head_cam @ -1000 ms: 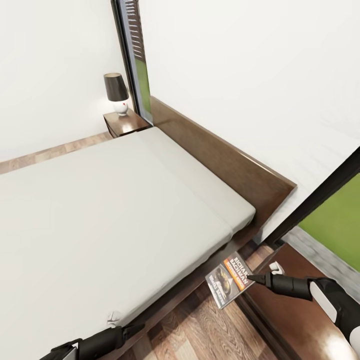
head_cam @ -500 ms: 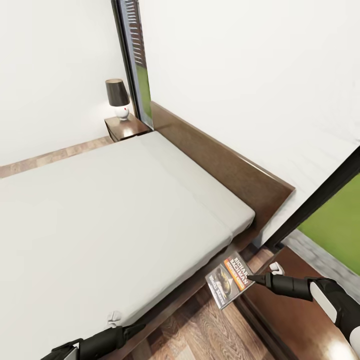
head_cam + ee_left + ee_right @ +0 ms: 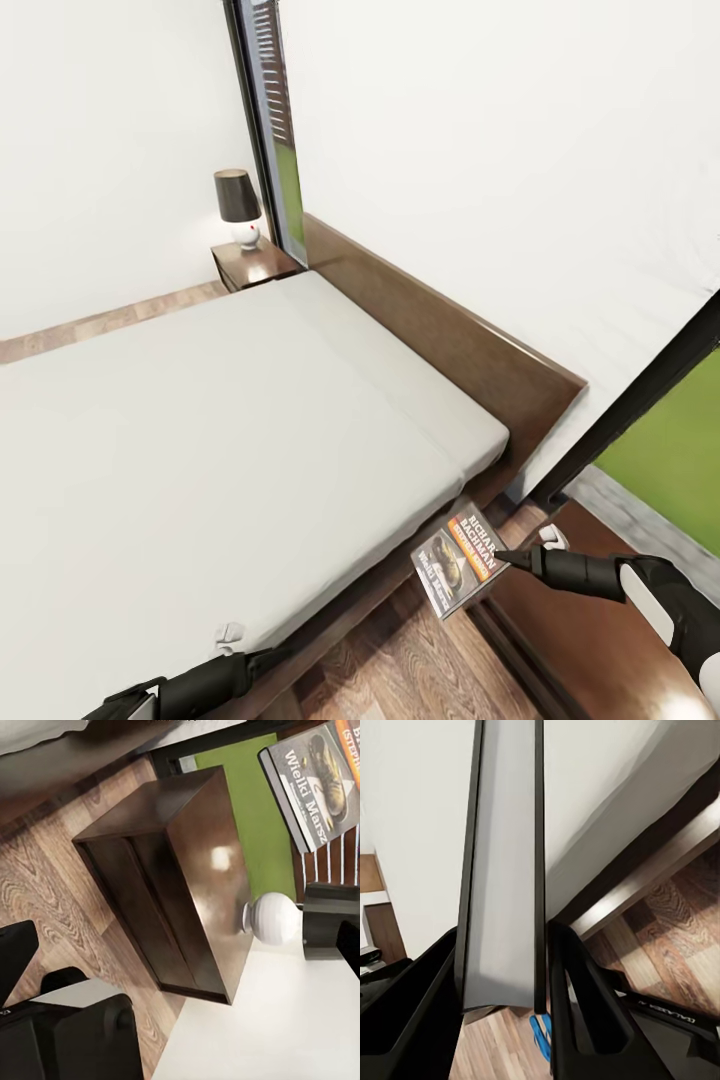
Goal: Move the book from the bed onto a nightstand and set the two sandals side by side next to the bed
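One book (image 3: 460, 560) gripped in the right hand (image 3: 500, 556) beside one bed (image 3: 230, 430); two nightstands (image 3: 255, 265) (image 3: 600, 640), two lamps (image 3: 238, 205); left hand (image 3: 265, 662) state indeterminate.

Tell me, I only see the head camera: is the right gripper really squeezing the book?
Observer: Yes. The right wrist view shows the book edge-on, pinched between the right gripper's two fingers.
Operator: Can you spot a sandal?
Observer: One blue sandal lies on the wood floor past the book's edge.
Operator: What's written under the name?
Observer: In the left wrist view the book reads "Wielki Marsz".
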### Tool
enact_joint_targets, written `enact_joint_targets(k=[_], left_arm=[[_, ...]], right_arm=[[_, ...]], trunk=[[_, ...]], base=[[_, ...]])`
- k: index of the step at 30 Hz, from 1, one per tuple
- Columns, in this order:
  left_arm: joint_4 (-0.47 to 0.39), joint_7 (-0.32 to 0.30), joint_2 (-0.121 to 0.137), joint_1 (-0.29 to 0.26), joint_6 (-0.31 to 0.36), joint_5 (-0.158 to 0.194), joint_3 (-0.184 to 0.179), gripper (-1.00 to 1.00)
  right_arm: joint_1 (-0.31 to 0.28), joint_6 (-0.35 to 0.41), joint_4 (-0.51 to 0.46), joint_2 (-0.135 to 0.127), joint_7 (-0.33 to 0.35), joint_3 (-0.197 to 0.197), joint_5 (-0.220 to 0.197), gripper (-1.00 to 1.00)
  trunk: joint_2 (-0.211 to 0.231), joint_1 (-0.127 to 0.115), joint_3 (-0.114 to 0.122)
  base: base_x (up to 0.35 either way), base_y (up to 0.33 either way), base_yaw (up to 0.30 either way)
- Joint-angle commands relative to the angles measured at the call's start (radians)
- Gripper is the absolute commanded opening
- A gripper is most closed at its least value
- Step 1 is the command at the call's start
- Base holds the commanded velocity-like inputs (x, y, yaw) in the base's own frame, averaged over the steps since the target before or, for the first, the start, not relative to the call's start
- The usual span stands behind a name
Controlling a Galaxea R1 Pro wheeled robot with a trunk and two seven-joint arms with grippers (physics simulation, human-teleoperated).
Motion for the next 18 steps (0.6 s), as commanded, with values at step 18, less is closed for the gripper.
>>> enact_joint_targets(k=[18], left_arm=[[0.001, -0.004, 0.001, -0.001, 0.008, 0.011, -0.008, 1.00]], right_arm=[[-0.001, 0.005, 0.000, -0.002, 0.000, 0.004, -0.008, -1.00]], trunk=[[-0.001, 0.000, 0.029]], base=[[0.000, 0.000, 0.000]])
